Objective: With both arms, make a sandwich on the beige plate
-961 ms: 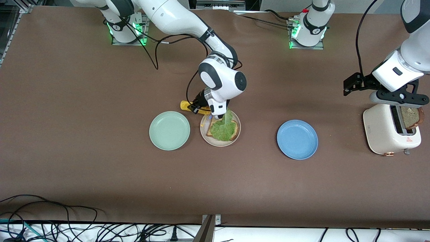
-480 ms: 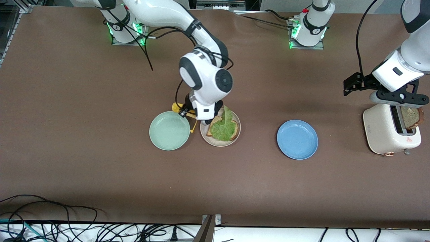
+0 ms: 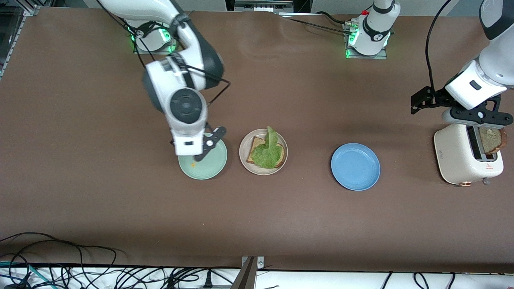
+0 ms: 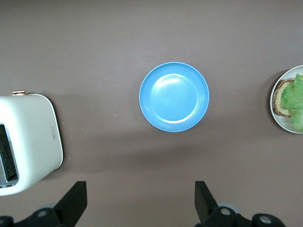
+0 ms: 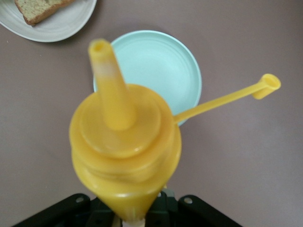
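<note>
On the beige plate (image 3: 263, 151) lay one bread slice (image 3: 257, 147) under floppy lettuce (image 3: 268, 152). The right gripper (image 3: 196, 154), over the mint-green plate (image 3: 202, 156), pinched a yellow squeeze bottle (image 5: 124, 142). The left gripper (image 3: 476, 116) hung wide open, empty, over the toaster (image 3: 468, 154), whose light, crumbly toast slice (image 3: 490, 140) wants an edge grip.

Open sandwich on beige plate (image 3: 245, 160)

Brown bread slice (image 3: 254, 147) flat, crinkled green lettuce leaf (image 3: 268, 153) on top; between mint-green plate (image 3: 209, 168) and blue plate (image 3: 355, 166).
</note>
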Controlling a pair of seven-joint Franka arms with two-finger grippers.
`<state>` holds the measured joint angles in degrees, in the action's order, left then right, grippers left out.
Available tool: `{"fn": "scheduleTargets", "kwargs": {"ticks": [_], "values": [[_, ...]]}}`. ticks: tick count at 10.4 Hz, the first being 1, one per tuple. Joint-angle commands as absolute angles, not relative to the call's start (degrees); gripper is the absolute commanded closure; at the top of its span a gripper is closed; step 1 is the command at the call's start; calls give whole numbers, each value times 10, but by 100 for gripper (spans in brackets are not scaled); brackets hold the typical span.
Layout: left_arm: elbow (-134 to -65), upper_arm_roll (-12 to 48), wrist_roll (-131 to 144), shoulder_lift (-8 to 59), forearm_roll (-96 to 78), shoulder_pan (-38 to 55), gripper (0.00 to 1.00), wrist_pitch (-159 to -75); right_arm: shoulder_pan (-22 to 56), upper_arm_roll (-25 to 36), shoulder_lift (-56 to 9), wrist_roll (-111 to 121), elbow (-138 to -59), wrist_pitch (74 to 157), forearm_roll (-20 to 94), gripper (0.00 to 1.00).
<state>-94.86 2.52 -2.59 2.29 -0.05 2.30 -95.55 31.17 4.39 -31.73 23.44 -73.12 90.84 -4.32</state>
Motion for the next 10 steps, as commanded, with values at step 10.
{"fn": "scheduleTargets", "kwargs": {"ticks": [10], "values": [[-940,25,-22,24,8,25,0,-943,112,13,-163,640,-1097,1296,160,97]]}}
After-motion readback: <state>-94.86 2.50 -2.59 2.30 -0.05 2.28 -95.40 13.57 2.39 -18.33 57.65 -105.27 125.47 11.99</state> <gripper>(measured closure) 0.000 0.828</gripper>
